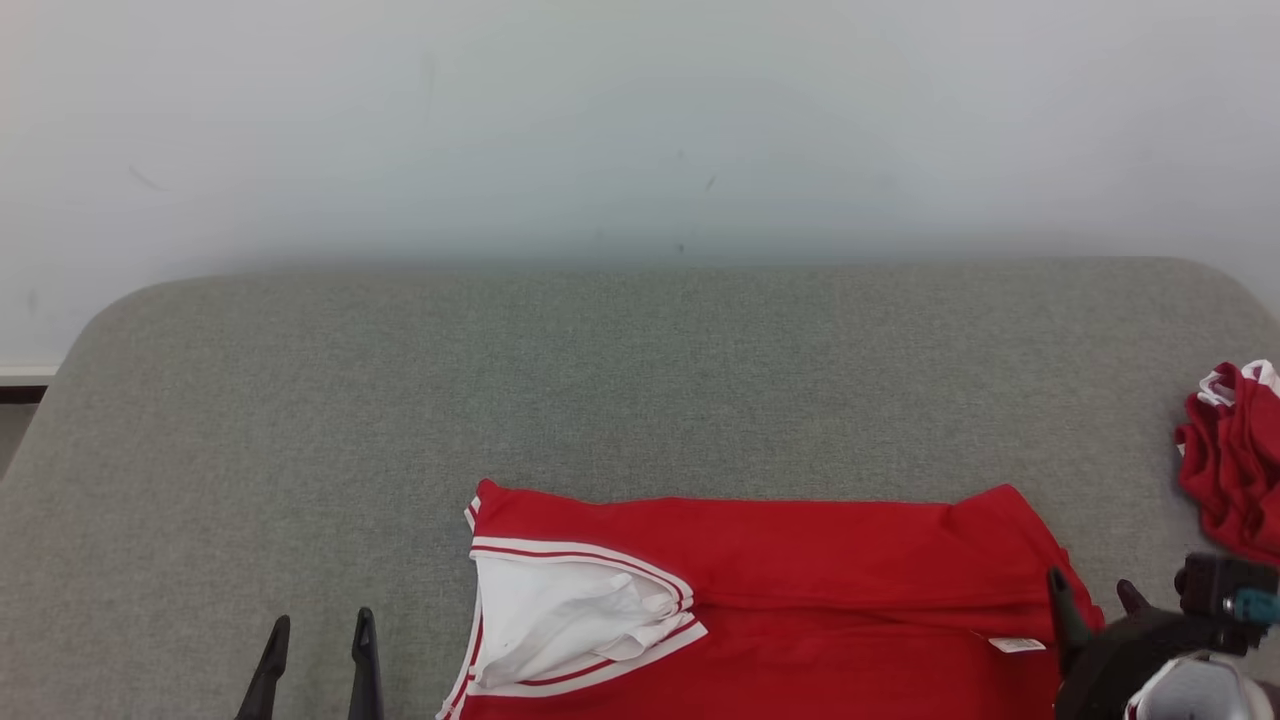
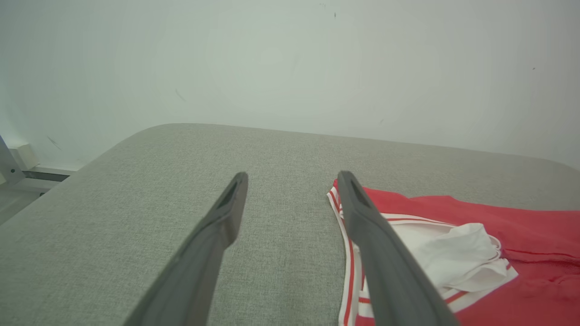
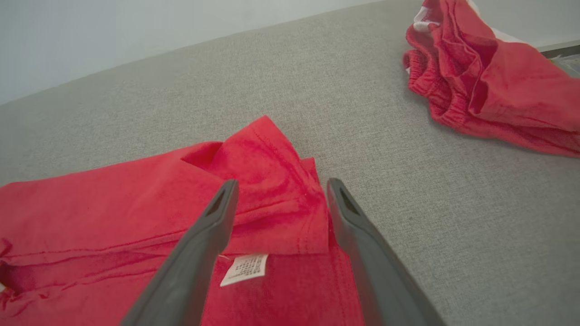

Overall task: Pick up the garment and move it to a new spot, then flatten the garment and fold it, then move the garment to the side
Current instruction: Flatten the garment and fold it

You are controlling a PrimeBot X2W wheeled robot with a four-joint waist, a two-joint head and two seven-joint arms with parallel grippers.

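The garment (image 1: 800, 590), red with white striped trim and a white inner panel, lies folded flat at the near edge of the grey padded table (image 1: 600, 380). My left gripper (image 1: 322, 630) stands open over bare table just left of the garment's trimmed end (image 2: 349, 253). My right gripper (image 1: 1092, 592) is open above the garment's right end, its fingers either side of a folded corner (image 3: 276, 199) and a white care label (image 3: 244, 268). Nothing is held in either.
A second red garment (image 1: 1235, 460) lies crumpled at the table's right edge, also in the right wrist view (image 3: 489, 86). A pale wall (image 1: 640, 120) backs the table. The far and left parts of the table are bare grey fabric.
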